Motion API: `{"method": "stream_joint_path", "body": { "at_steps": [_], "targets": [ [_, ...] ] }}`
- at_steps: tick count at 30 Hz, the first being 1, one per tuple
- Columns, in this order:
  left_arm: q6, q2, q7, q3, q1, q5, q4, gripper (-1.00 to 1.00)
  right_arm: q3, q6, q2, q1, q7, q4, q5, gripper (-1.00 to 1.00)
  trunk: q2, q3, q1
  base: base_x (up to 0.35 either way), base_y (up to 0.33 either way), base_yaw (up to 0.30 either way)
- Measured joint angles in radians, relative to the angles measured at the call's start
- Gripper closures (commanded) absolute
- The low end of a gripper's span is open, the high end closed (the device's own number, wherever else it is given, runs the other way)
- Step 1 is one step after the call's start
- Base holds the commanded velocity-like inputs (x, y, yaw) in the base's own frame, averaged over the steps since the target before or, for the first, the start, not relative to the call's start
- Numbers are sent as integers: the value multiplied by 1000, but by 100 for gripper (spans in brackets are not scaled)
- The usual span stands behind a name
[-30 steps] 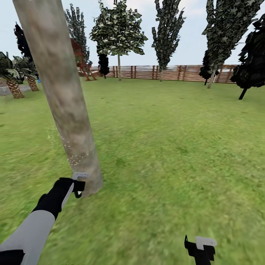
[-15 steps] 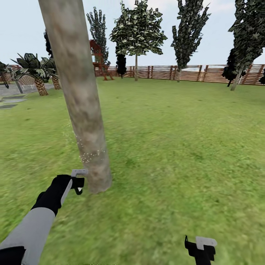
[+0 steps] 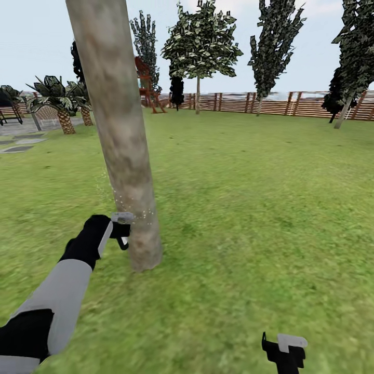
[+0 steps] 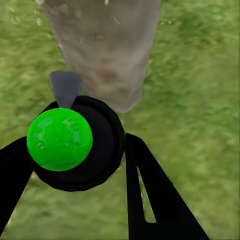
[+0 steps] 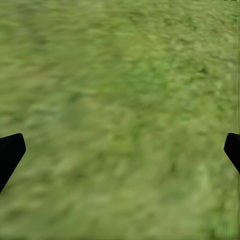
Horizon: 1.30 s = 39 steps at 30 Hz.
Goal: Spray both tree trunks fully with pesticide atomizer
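I have the left gripper up against the base of the tree trunk, its fingers pinching the pesticide atomizer, nozzle toward the bark. Pale spray specks dot the trunk just above it. My right gripper hangs over lawn well apart from the trunk, fingers spread wide.
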Motion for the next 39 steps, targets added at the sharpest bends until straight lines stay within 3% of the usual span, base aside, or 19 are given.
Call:
{"method": "stream_joint_path", "body": {
  "at_steps": [4, 11, 14, 18, 21, 27, 39],
  "targets": [
    [3, 21, -1, -1, -2, 3, 7, 100, 0, 0, -3, 0, 0, -1, 0, -100, 0, 0, 0, 0, 0, 0],
    [4, -41, -5, -57, -4, 11, 4, 100, 0, 1, -3, 0, 0, -1, 0, -100, 0, 0, 0, 0, 0, 0],
    [4, -30, -5, -57, -1, 1, 0, 100, 0, 1, -3, 0, 0, -1, 0, -100, 0, 0, 0, 0, 0, 0],
    [4, 14, -3, -52, 7, -5, -3, 100, 1, 0, -3, 0, 0, -1, 0, -100, 0, 0, 0, 26, -34, 0],
    [-1, 30, 1, -46, 11, 0, -2, 100, 1, 0, -3, 0, 0, -1, 0, -100, 0, 0, 0, 148, -201, 0],
    [0, 35, 1, -46, 1, 1, -4, 100, 1, 0, -3, 0, 0, -1, 0, -100, 0, 0, 0, 81, -251, 19],
    [1, 36, 3, -48, -15, 2, -5, 100, 0, 0, -2, 0, 0, -1, 0, -100, 0, 0, 0, 143, -221, 267]
  ]
}}
